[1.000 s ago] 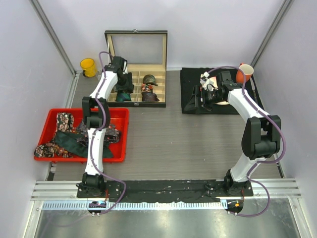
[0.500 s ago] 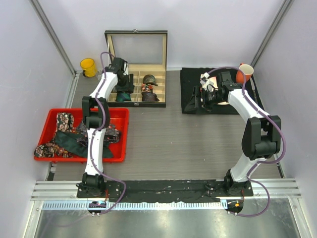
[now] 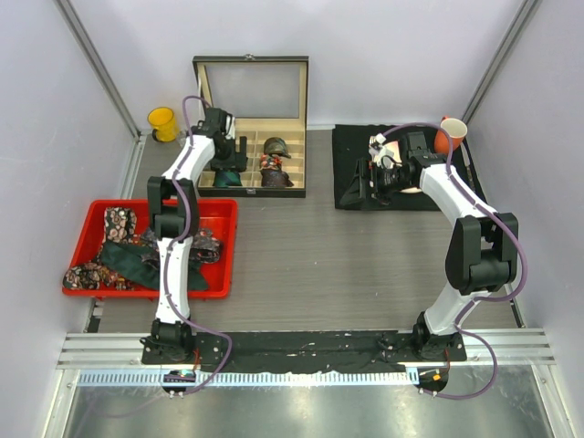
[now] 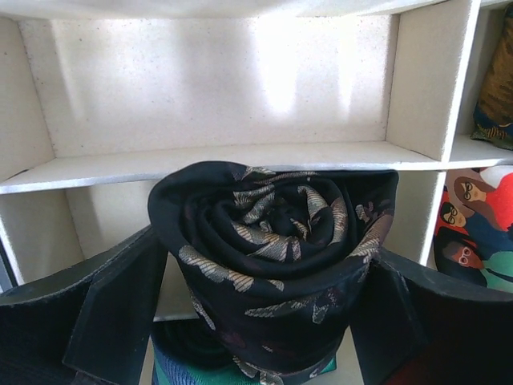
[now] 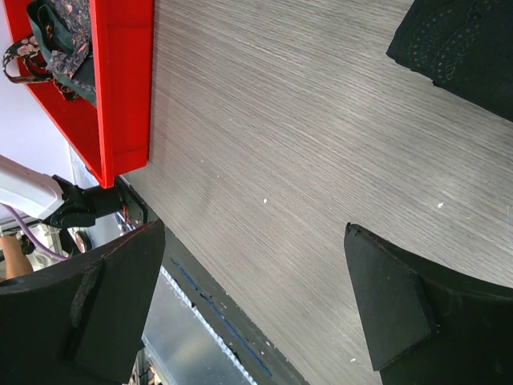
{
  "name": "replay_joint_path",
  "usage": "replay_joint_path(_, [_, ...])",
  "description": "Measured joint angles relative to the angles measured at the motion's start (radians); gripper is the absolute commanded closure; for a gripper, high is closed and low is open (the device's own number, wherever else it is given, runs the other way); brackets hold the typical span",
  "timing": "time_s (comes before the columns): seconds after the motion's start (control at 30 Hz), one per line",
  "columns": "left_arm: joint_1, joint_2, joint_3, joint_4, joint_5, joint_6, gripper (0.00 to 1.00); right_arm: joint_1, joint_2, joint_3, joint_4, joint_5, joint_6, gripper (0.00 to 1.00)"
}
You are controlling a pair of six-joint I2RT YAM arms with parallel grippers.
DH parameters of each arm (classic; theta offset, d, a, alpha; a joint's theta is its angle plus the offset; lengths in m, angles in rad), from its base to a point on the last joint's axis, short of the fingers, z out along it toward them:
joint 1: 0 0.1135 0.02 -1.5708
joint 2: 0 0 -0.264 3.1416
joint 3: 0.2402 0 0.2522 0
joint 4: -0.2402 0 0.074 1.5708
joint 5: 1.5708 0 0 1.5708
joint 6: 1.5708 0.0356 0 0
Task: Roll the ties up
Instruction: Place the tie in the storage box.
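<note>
Left wrist view: a rolled tie (image 4: 268, 241), dark with a pale print, stands on end among the left compartments of the box (image 4: 417, 80). The left gripper (image 4: 266, 269) flanks it so closely on both sides that I cannot tell whether it pinches the roll or merely brackets it. More coils (image 3: 276, 157) sit further right inside the box, loose ties (image 3: 119, 265) lie in the red tray (image 3: 228, 246) left of the box, and the right gripper (image 5: 255, 241), right of the box above the black mat (image 3: 347, 137), gapes wide with nothing in it.
</note>
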Motion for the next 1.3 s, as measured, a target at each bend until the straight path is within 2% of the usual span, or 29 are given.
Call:
replay_joint_path(0.3, [0.002, -0.053, -0.087, 0.069, 0.029, 0.013, 0.08, 0.0, 0.0, -0.003, 0.0, -0.001, 0.0, 0.01])
replay_joint_path(0.37, [0.003, -0.071, -0.114, 0.089, 0.039, 0.016, 0.02, 0.0, 0.0, -0.003, 0.0, -0.001, 0.0, 0.0])
replay_joint_path(0.53, [0.007, -0.1, -0.157, 0.12, 0.075, 0.025, 0.0, 0.0, 0.0, -0.003, 0.0, -0.001, 0.0, 0.0])
replay_joint_path(0.83, [0.009, -0.102, -0.148, 0.111, 0.139, 0.035, 0.0, -0.001, 0.0, -0.003, -0.002, -0.002, 0.0, 0.01])
replay_joint_path(1.07, [0.009, -0.161, -0.248, 0.196, 0.154, 0.032, 0.0, -0.001, 0.0, -0.003, -0.003, -0.007, 0.0, 0.0])
replay_joint_path(1.23, [0.009, -0.166, -0.257, 0.217, 0.152, 0.031, 0.05, -0.002, 0.0, -0.003, -0.004, -0.011, 0.0, 0.01])
replay_joint_path(1.3, [0.009, -0.166, -0.264, 0.231, 0.151, 0.031, 0.1, -0.003, 0.0, -0.003, -0.004, -0.013, 0.0, 0.01])
